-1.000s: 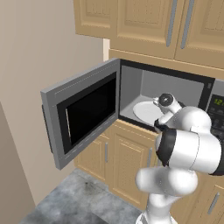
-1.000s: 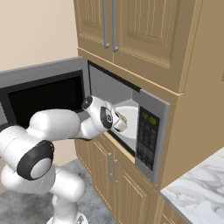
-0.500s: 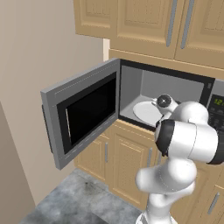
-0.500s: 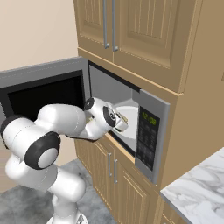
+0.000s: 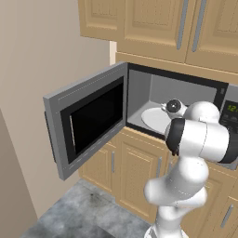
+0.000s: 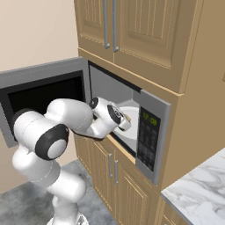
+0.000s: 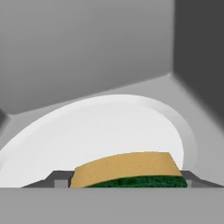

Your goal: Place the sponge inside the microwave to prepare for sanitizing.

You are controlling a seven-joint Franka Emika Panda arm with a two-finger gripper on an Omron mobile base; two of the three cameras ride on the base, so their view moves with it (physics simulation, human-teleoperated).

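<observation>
Hand view: the sponge (image 7: pixel 127 171) sits between the 2 finger tips, over the white plate (image 7: pixel 87 131) inside the microwave (image 5: pixel 139 97).
Gripper (image 7: pixel 124 183): clamped across the sponge's sides.
Handling: likely light, soft, squashy; hold the long sides, gently.

The microwave (image 5: pixel 93 121) looks matt grey metal with a glossy black window. Its plate (image 7: pixel 87 131) is smooth white; the sponge (image 7: pixel 127 171) looks coarse, and the cabinets (image 6: pixel 132 35) are wood.
</observation>
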